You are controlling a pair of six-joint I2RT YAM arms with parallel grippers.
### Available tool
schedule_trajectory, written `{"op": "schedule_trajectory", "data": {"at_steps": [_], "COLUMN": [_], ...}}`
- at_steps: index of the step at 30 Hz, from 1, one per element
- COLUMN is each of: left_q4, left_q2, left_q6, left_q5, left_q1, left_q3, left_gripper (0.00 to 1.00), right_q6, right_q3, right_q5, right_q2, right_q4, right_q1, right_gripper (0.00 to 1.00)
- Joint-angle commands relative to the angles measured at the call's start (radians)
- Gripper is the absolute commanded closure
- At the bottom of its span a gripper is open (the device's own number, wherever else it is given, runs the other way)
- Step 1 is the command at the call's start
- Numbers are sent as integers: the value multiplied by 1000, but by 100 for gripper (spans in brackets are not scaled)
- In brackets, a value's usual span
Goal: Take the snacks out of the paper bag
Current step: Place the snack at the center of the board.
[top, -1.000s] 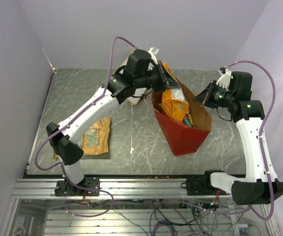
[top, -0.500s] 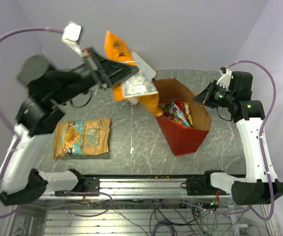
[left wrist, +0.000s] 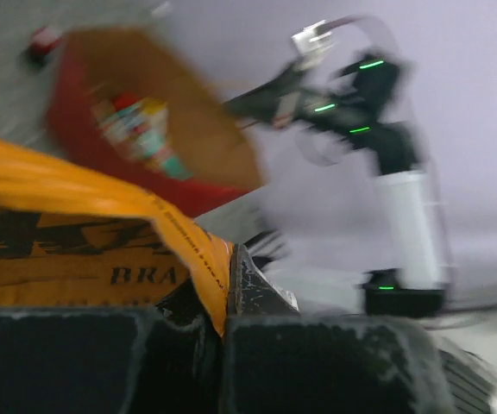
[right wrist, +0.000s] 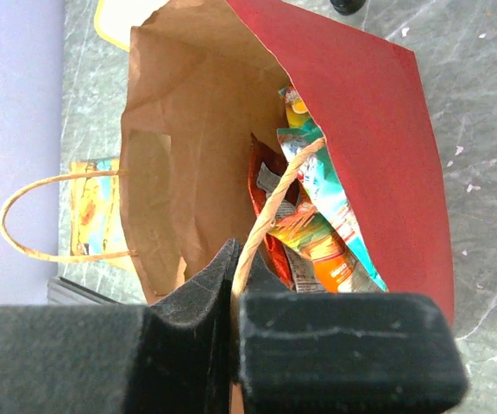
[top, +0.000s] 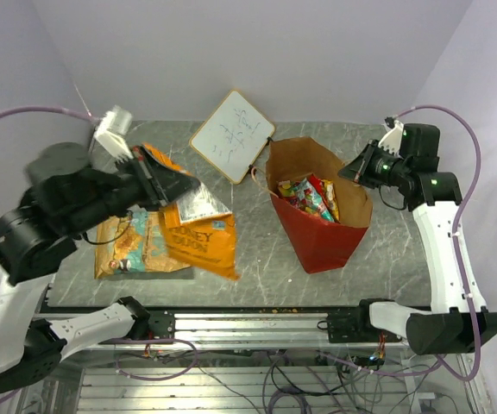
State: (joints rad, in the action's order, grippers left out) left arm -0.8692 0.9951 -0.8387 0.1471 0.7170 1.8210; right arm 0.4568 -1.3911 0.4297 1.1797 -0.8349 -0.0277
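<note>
Your left gripper (top: 169, 184), on a high-folded arm, pinches tight on the orange snack packet (top: 201, 237), at 9 o'clock from the paper bag (top: 322, 237). Your right gripper (top: 352, 171), elbow raised, clamps the bag's handle (right wrist: 270, 216); more snacks (top: 305, 197) lie inside.

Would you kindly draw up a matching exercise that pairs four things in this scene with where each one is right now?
Things:
1. orange packet
2. whiteboard
3. bag handle
4. tan packet

Places:
a. flat on the left side of the table
b. pinched in the right gripper
c. at the back of the table
d. held by the left gripper

Pairs: 1-d, 2-c, 3-b, 4-a.
</note>
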Motion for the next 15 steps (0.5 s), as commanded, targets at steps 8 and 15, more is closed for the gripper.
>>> {"op": "schedule_trajectory", "data": {"at_steps": [8, 15], "left_q4": [-308, -301], "left_q2": [130, 241], "left_q6": [88, 222], "left_q5": [-300, -265], "left_q1": [-19, -109], "left_q3": [-277, -261], "left_gripper": [93, 93], "right_q6": [-35, -69], "right_q3": [-30, -28], "right_q5": [-52, -59], "right_q2": [14, 14], "right_q4": [-29, -39], "right_q1": [-2, -2], "right_gripper": [100, 100]}}
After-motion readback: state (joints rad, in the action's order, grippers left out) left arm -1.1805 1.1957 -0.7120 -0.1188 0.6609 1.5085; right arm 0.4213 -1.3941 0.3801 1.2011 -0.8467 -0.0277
